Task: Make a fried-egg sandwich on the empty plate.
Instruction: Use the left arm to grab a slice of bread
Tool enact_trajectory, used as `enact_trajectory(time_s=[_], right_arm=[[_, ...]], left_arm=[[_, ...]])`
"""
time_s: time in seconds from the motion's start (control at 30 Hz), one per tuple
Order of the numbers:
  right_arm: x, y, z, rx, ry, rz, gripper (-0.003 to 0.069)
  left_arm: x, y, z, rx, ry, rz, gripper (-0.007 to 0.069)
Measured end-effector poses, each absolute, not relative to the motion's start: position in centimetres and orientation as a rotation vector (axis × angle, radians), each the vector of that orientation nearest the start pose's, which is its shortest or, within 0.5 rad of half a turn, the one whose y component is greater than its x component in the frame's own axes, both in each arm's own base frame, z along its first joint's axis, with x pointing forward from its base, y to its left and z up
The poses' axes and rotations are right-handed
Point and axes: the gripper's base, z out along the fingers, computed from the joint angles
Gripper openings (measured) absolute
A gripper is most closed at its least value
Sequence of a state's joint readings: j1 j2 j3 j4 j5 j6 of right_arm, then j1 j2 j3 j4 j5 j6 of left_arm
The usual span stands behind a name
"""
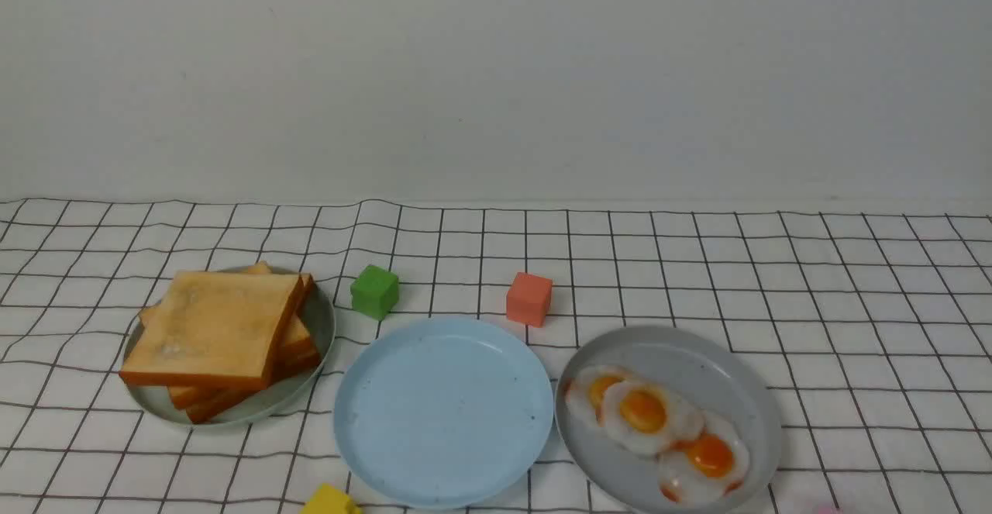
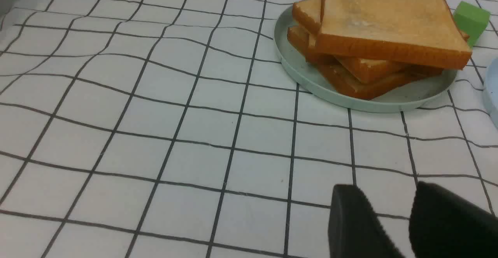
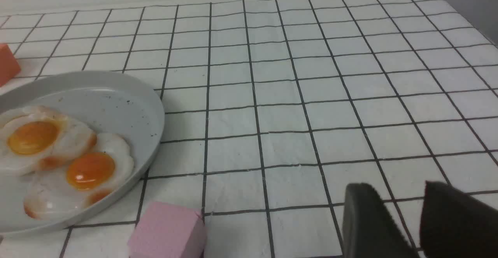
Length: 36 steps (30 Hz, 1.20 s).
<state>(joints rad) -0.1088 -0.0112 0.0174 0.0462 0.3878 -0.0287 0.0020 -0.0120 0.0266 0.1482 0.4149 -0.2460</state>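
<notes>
Yellow block point(image 1: 329, 501) at 7 o'clock of the empty plate point(image 1: 443, 413), which is shown bare. Left gripper point(image 2: 389, 203) and right gripper point(image 3: 395, 192) — both parted, nothing held. Top slice of the toast stack point(image 1: 213, 328), at 10 o'clock, is best pinched by its crust — and lifted level.

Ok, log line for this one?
build: not started | blue plate: empty | toast: stacked, green plate | eggs: three, grey plate | left gripper: open | right gripper: open
</notes>
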Motion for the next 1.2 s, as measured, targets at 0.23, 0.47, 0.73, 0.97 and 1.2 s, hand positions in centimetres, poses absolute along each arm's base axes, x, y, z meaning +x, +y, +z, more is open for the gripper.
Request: enact_trajectory(time_s=[0.23,0.47,0.73,0.97,1.2], right_arm=[[5.2,-0.4,17.3,0.103,1.875,-0.049,0.0238],[5.2,-0.4,17.3,0.103,1.875,-0.049,0.0238],[5.2,-0.4,17.3,0.103,1.875,-0.049,0.0238],[5.2,-0.5,17.4,0.096,1.865,-0.061,0.0238],[5.6,-0.5,18.6,0.092,1.704,-0.071,0.0238]], left_arm=[[5.1,0.6,16.8,-0.147,1.903,-0.016,0.0238],[5.1,0.6,16.8,-0.147,1.903,-0.016,0.0238],[5.1,0.6,16.8,-0.147,1.903,-0.016,0.0238],[5.1,0.6,16.8,-0.147,1.903,-0.016,0.0238],[5.1,0.6,16.8,-0.147,1.903,-0.015,0.0238]])
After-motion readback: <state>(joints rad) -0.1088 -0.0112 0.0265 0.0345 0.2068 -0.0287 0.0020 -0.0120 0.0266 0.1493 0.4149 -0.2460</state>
